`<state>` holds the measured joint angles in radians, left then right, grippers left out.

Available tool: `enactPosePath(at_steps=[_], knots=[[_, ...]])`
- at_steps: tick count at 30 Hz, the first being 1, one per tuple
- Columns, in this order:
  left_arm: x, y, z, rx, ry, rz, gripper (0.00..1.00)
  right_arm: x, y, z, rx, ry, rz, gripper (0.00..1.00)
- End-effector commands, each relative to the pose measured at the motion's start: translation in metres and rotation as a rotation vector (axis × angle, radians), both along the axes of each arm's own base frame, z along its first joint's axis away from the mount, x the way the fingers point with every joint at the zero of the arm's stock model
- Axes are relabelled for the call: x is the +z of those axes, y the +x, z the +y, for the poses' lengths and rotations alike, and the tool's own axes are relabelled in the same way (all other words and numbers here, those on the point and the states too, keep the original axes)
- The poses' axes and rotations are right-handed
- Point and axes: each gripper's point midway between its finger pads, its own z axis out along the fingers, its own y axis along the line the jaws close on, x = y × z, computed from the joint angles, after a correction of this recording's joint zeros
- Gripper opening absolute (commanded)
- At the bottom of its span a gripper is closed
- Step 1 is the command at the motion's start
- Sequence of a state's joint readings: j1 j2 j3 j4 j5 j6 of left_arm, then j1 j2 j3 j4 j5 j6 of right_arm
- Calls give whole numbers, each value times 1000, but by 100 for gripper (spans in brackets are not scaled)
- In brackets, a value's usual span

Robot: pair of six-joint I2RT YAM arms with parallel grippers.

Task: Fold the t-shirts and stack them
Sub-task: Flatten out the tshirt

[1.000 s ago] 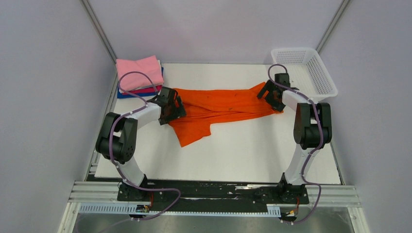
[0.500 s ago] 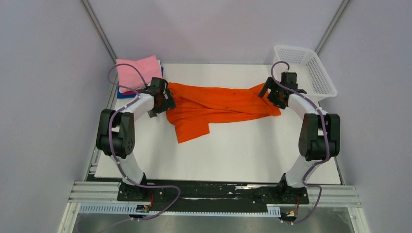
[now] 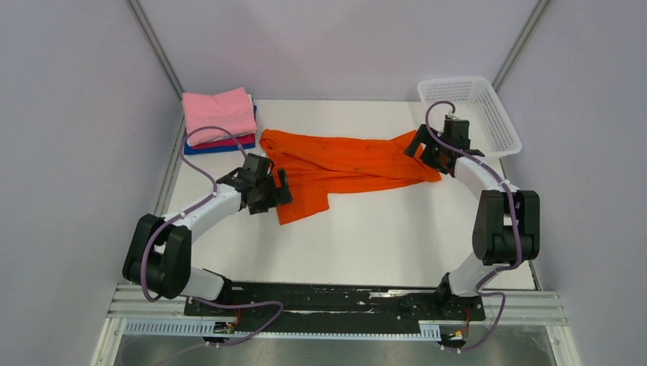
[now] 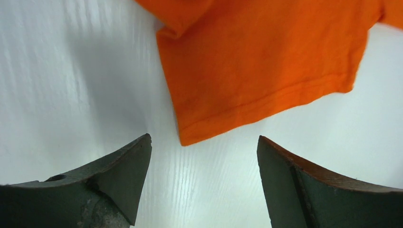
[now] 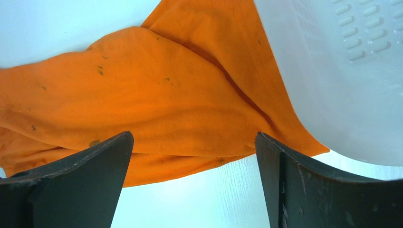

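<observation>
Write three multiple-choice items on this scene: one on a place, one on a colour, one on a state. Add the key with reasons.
1. Where on the table does the stack of folded shirts lie?
A. far left corner
B. far right corner
C. near edge, between the arm bases

2. What colour is the stack's top shirt?
A. blue
B. pink
C. white

3. How does the left gripper stand to the orange t-shirt?
A. shut on its hem
B. open, holding nothing
C. shut on its collar

Key:
1 A: the top view shows the stack in the far left corner.
2 B: pink cloth lies uppermost, with darker layers under it.
3 B: the left wrist view shows the fingers wide apart, with the hem corner lying loose on the table.
</observation>
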<state>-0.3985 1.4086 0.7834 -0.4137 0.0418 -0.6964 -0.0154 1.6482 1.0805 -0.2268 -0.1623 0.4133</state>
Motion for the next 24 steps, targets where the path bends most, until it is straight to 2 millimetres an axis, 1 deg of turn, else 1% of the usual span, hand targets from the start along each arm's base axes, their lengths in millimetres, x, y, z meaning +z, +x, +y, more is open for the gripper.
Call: enactPosePath(at_steps=[1, 2, 3, 4, 5, 6, 7, 8, 9, 10, 11, 12, 13, 14, 15, 16, 17, 18, 19, 20, 21, 22, 23, 24], knots=[[-16, -9, -15, -2, -28, 33, 86, 15, 4, 7, 29, 24, -70, 100], [-18, -7, -15, 3, -11, 33, 82, 17, 2, 8, 32, 23, -77, 100], [-26, -7, -12, 15, 16, 46, 81, 19, 1, 8, 33, 24, -82, 100], [-26, -3, -15, 12, 28, 37, 79, 21, -1, 8, 33, 24, -87, 100], [-34, -2, -14, 15, 53, 48, 78, 22, -2, 8, 36, 26, -94, 100], [-32, 2, -21, 1, 49, 41, 74, 24, -4, 8, 36, 25, -99, 100], [-39, 1, -25, -15, 55, 61, 71, 24, -6, 8, 34, 24, -101, 100], [-38, 3, -34, -38, 55, 56, 67, 25, -8, 6, 25, 19, -104, 100], [-45, 2, -35, -41, 83, 69, 64, 26, -9, 5, 16, 15, -106, 100], [-43, 3, -41, -57, 99, 67, 60, 28, -10, 3, 8, 12, -110, 100], [-50, 3, -37, -47, 142, 76, 57, 28, -12, 2, 0, 10, -110, 100], [-49, 4, -39, -50, 164, 82, 46, 28, -14, 1, -7, 7, -113, 100], [-54, 5, -36, -48, 199, 91, 39, 29, -15, 0, -16, 3, -116, 100], [-52, 7, -35, -46, 216, 97, 18, 29, -17, -1, -25, -1, -115, 100], [-52, 9, -30, -32, 245, 90, 8, 29, -18, -4, -37, -8, -116, 100], [-49, 9, -26, -26, 271, 93, 1, 30, -20, -6, -49, -17, -117, 100], [-42, 14, -17, -3, 314, 64, 0, 29, -22, -8, -57, -20, -109, 100], [-30, 12, -7, 15, 351, 57, 0, 28, -24, -7, -62, -20, -100, 100], [-20, 18, 7, 62, 410, 12, 0, 27, -27, -8, -69, -26, -89, 100], [-4, 16, 18, 92, 432, -12, 0, 25, -31, -3, -61, -36, -77, 100], [5, 18, 36, 143, 475, -42, 0, 23, -35, 4, -33, -69, -69, 100], [23, 16, 45, 175, 470, -78, 0, 20, -39, 12, -12, -103, -59, 100], [28, 13, 66, 228, 500, -80, 0, 17, -45, 13, -11, -162, -44, 100], [46, 13, 77, 276, 488, -131, 0, 13, -50, 18, 1, -210, -32, 100]])
